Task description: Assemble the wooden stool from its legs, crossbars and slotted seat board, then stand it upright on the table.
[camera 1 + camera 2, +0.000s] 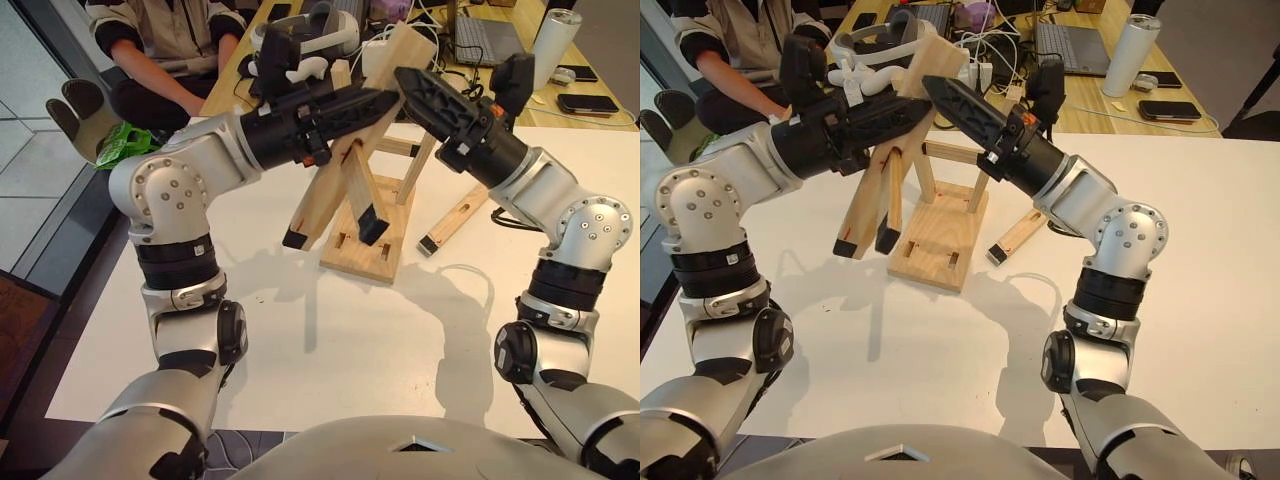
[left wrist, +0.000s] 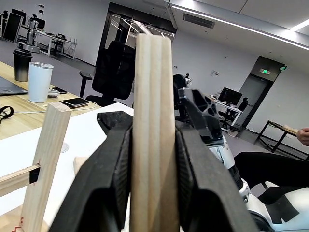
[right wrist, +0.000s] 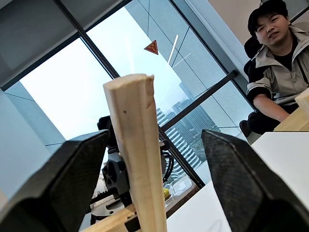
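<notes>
**Two grippers at one leg, stool only part built**

Left gripper [image 1: 385,100]: in from 9 o'clock, clenched on a tilted leg [image 1: 322,190], the wood pinched flat between both fingers in the left wrist view. Right gripper [image 1: 405,80]: in from 2 o'clock, part open and straddling that leg's top end without touching it.

Seat board [image 1: 360,258]: flat on the table [image 1: 330,350] at the middle, slots facing up, nothing seated in the near ones. Lower end of the tilted leg: down beside the board's 9 o'clock edge; contact with the table not clear.

Judged as mid-assembly: bringing a leg to the board, not yet slotted. Next move likely calls for closing the right fingers on the top end to steady it, then swinging the lower end over a slot and pressing straight down. Skewing would jam it.

Counted:
- One seat board.
- Three legs told apart with confidence: the tilted leg, a standing leg [image 1: 415,175] behind at 1 o'clock of the board, and a loose leg [image 1: 455,215] lying at 3 o'clock. Possibly one more behind, hidden by overlap.
- Two crossbars [image 1: 395,146] plainly seen, one joined to the standing leg, one to the tilted leg.
</notes>
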### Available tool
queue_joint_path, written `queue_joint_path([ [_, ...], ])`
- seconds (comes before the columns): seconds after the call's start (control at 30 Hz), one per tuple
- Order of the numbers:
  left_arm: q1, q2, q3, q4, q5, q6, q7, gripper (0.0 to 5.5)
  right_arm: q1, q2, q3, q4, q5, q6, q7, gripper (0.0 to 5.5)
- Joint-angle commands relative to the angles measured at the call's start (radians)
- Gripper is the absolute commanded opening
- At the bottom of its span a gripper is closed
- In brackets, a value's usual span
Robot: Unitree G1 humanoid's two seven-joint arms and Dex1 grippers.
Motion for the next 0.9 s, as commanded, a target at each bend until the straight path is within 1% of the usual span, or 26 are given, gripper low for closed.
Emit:
queue_joint_path([
  [0.03,0.005,-0.001,-0.022,-0.043,-0.05,0.023,0.023,1.04,-0.024,-0.036,0.004,0.009,0.04,0.005,0.009,3.56],
  [0.2,0.023,0.007,-0.035,-0.055,-0.083,0.023,0.046,1.04,-0.028,-0.054,-0.002,0.014,0.101,0.003,0.014,2.77],
  [0.23,0.022,0.008,-0.037,-0.055,-0.09,0.024,0.049,1.04,-0.026,-0.057,-0.001,0.016,0.109,0.002,0.016,2.49],
  [0.3,0.018,0.011,-0.046,-0.051,-0.1,0.025,0.05,1.04,-0.022,-0.063,0.002,0.016,0.125,0.0,0.026,2.25],
  [0.37,0.011,0.016,-0.053,-0.044,-0.107,0.026,0.046,1.04,-0.014,-0.072,0.012,0.009,0.137,0.005,0.042,1.84],
  [0.5,-0.008,0.028,-0.06,-0.023,-0.125,0.034,0.039,1.04,0.002,-0.101,0.037,-0.008,0.147,0.02,0.085,1.25],
  [0.73,-0.033,0.038,-0.056,-0.003,-0.16,0.027,0.029,1.04,0.016,-0.162,0.071,-0.007,0.139,0.032,0.165,1.12],
  [0.77,-0.035,0.038,-0.054,0.001,-0.165,0.026,0.027,1.41,0.018,-0.167,0.073,-0.006,0.136,0.03,0.171,1.11],
  [0.83,-0.037,0.041,-0.05,0.007,-0.172,0.024,0.026,1.59,0.02,-0.174,0.077,-0.002,0.129,0.023,0.177,1.07],
  [0.87,-0.038,0.042,-0.049,0.01,-0.174,0.023,0.026,1.84,0.021,-0.176,0.079,0.001,0.123,0.017,0.176,1.03],
  [0.9,-0.037,0.047,-0.049,0.012,-0.172,0.022,0.028,1.88,0.023,-0.176,0.083,0.003,0.112,0.008,0.176,1.03],
])
